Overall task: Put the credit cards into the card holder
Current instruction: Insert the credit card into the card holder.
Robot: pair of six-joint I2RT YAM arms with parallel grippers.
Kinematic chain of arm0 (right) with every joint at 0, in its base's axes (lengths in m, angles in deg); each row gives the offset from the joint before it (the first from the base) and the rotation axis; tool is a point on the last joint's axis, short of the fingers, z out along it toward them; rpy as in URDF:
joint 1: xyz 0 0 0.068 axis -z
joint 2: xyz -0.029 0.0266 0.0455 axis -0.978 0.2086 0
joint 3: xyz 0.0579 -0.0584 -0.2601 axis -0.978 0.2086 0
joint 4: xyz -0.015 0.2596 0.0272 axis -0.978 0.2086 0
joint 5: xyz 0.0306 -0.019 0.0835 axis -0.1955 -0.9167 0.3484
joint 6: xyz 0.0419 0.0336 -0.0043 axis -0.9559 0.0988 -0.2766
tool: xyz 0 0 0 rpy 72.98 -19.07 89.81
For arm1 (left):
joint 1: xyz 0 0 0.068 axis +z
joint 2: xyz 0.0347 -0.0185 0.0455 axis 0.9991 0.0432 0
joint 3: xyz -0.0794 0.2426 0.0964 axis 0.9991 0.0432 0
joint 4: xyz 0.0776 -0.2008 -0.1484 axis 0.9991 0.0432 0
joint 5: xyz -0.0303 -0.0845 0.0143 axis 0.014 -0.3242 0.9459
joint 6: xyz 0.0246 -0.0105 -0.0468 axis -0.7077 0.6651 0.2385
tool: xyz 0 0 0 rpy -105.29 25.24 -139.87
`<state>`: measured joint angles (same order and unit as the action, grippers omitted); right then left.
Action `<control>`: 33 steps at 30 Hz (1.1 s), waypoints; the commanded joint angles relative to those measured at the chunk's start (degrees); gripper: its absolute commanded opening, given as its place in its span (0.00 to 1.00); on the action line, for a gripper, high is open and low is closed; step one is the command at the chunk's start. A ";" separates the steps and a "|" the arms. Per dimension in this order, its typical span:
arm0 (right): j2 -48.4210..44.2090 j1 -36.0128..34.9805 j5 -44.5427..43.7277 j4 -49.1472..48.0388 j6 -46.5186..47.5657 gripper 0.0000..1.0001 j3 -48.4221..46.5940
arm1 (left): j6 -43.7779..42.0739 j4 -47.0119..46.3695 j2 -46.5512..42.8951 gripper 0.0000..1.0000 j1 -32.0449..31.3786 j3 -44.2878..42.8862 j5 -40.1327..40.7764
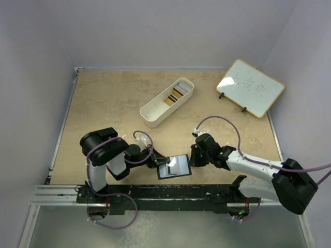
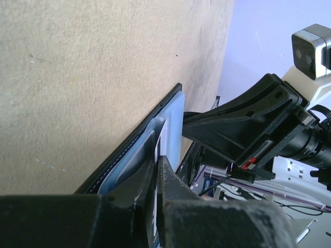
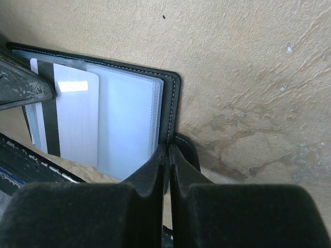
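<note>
The black card holder (image 1: 178,170) lies open near the table's front edge, its blue-grey sleeves up. My left gripper (image 1: 159,163) is at its left side, shut on a silver credit card (image 3: 76,114) with a dark stripe that lies over the sleeves; the card's edge shows between the fingers in the left wrist view (image 2: 156,149). My right gripper (image 1: 193,159) is shut on the holder's right cover edge (image 3: 173,98), beside the snap tab. More credit cards (image 1: 178,91) stand in the far end of the white tray (image 1: 155,109).
A small whiteboard (image 1: 250,87) on a stand sits at the back right. Purple walls close in the table on three sides. The right arm's wrist (image 2: 248,124) is close to the right of my left gripper (image 2: 158,161).
</note>
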<state>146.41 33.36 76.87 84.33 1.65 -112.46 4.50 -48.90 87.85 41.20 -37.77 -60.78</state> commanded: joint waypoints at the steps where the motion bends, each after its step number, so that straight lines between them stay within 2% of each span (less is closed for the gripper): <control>1: -1.04 -0.58 -1.51 2.61 -1.22 0.06 2.26 | -1.45 0.68 -1.64 0.00 -0.34 0.51 4.56; 9: -4.39 -0.61 0.17 1.17 -4.85 0.06 4.91 | -1.99 2.97 -2.94 0.00 -1.11 -0.74 5.78; 18: -8.13 -0.65 2.64 -4.85 -12.25 0.06 9.41 | -1.82 4.16 -2.52 0.00 -5.17 -2.47 8.43; 24: -10.50 -0.65 1.73 -1.91 -11.87 0.07 8.64 | -2.19 7.55 -4.69 0.00 -5.56 -3.25 9.01; 26: -11.72 -0.68 1.27 0.88 -10.12 0.09 6.97 | -2.74 10.55 -7.22 0.04 -5.62 -3.81 9.13; 29: -13.59 -0.65 0.18 6.56 -6.83 0.14 3.37 | -3.45 14.70 -11.71 0.19 -5.62 -4.76 9.13; 31: -14.86 -0.64 -0.76 9.93 -4.96 0.18 0.92 | -5.49 22.06 -15.51 0.28 -5.57 -6.55 9.84; 33: -15.92 -0.66 -1.56 12.54 -3.55 0.21 -0.98 | -7.84 31.62 -19.69 0.33 -5.62 -8.14 11.47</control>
<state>132.90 32.95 77.96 89.62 -6.33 -107.80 1.57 -30.95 75.41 35.95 -42.03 -52.30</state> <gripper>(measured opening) 0.187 0.294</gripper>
